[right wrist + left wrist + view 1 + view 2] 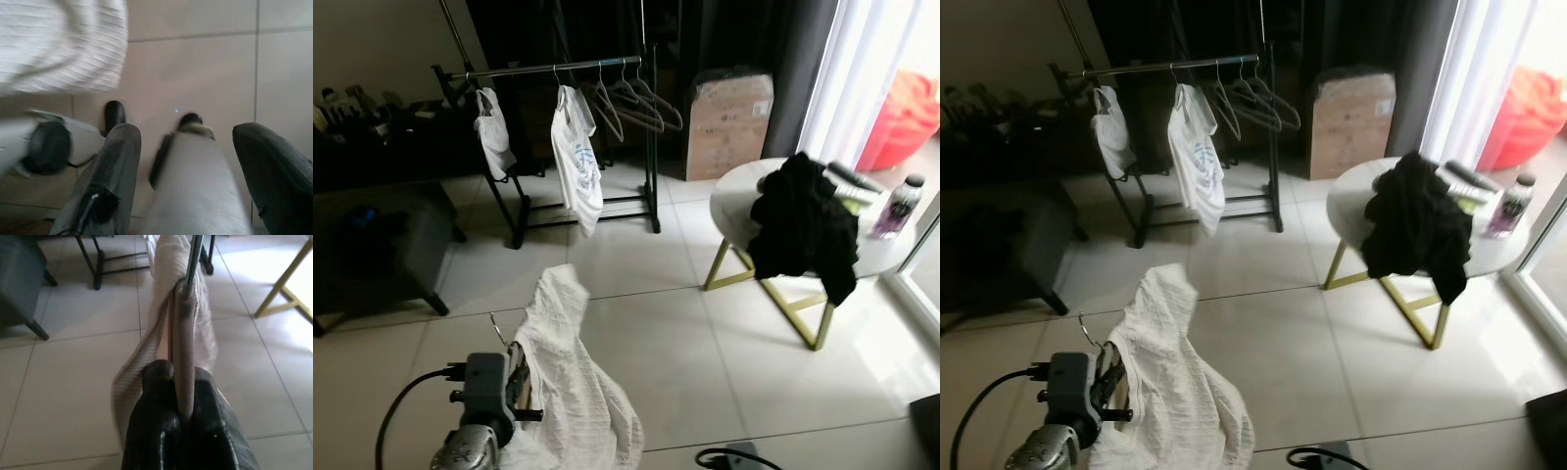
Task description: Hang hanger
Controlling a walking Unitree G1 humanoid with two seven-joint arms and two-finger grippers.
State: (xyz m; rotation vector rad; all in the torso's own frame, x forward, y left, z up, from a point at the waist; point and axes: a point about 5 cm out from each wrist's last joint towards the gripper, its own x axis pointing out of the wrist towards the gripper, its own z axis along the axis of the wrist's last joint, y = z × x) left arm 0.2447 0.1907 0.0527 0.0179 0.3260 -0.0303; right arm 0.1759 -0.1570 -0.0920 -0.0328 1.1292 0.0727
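My left gripper (178,377) is shut on the pale neck of a hanger (183,347) that carries a white ribbed garment (570,377). I hold it low at the front left, over the tiled floor, and its metal hook (497,329) points up beside my left gripper (517,372). A black clothes rack (548,69) stands at the back, a couple of metres off. On it hang two white tops (578,157) and several empty hangers (636,103). My right gripper (190,171) hangs low with its fingers (115,161) apart and nothing between them. The white garment (58,44) is beside it.
A round white table (732,208) on gold legs stands to the right, with black clothing (803,230) draped over it and a bottle (899,206) on top. A dark ottoman (382,245) sits at the left. A cardboard box (727,122) leans right of the rack.
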